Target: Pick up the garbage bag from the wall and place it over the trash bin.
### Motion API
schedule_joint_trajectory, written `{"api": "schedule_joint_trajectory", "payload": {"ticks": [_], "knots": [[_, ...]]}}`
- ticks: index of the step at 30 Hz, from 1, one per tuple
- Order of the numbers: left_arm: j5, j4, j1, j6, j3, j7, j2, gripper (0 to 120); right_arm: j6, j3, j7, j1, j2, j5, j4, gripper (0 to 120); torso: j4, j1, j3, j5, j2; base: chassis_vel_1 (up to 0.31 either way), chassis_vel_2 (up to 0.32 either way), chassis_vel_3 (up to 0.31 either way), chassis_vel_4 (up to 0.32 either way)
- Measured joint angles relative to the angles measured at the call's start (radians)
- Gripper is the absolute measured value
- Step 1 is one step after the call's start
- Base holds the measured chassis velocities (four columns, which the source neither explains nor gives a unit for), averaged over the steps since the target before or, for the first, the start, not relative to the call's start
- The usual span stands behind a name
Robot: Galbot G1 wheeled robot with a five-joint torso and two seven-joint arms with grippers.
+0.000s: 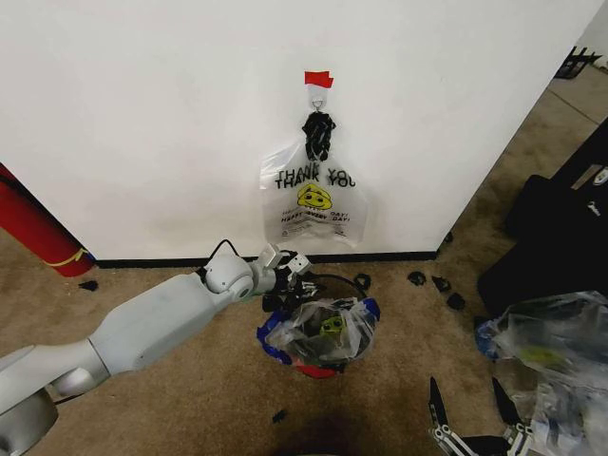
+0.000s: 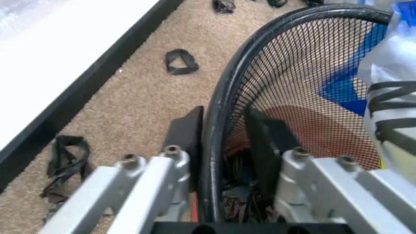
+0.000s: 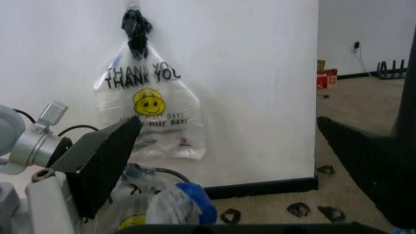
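Note:
The garbage bag (image 1: 328, 328), translucent with blue handle strips and a yellow smiley, lies crumpled over the trash bin (image 1: 318, 370) on the carpet below the wall (image 1: 142, 123). In the left wrist view the bin's black mesh wall (image 2: 286, 73) curves away, with the bag (image 2: 390, 63) draped on its far side. My left gripper (image 2: 224, 117) straddles the bin's rim, closing, one finger outside and one inside; the head view shows it (image 1: 290, 290) at the bin's wall-side edge. My right gripper (image 1: 465, 389) hangs open low on the right, away from the bin.
A like smiley bag (image 1: 313, 199) without blue hangs from the hook under red tape (image 1: 318, 79). A long red cylinder (image 1: 33, 228) leans at the left. A clear plastic bundle (image 1: 551, 342) and a black case (image 1: 560, 237) are at the right. Black scraps (image 1: 432, 282) dot the carpet by the baseboard.

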Motion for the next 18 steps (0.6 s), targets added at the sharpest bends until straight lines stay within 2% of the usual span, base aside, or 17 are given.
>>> {"api": "schedule_joint_trajectory", "payload": {"ticks": [3,7,14,18], "knots": [[-0.006,0.007,-0.006,0.003,0.007,-0.001,-0.008,10,0.001,-0.001,0.001,0.002,0.001,0.004,0.000,100,0.0002,0.000,0.000,0.0000,0.000,0.000,0.000,0.000,0.000],[-0.017,0.008,-0.015,0.013,0.016,-0.001,-0.010,3,0.002,-0.003,0.001,0.011,0.006,0.006,-0.002,100,0.0002,0.000,0.000,0.0000,0.000,0.000,0.000,0.000,0.000],[-0.041,-0.020,-0.013,0.029,0.015,-0.023,0.005,3,0.002,-0.004,0.002,0.021,0.006,0.014,-0.015,100,-0.0003,0.000,0.000,-0.0004,0.000,0.000,0.000,0.000,0.000],[-0.096,-0.088,0.037,0.038,-0.048,-0.083,0.029,3,0.001,-0.003,0.002,0.027,0.006,0.018,-0.017,100,-0.0002,0.000,0.000,-0.0002,0.000,0.000,0.000,0.000,0.000]]}}
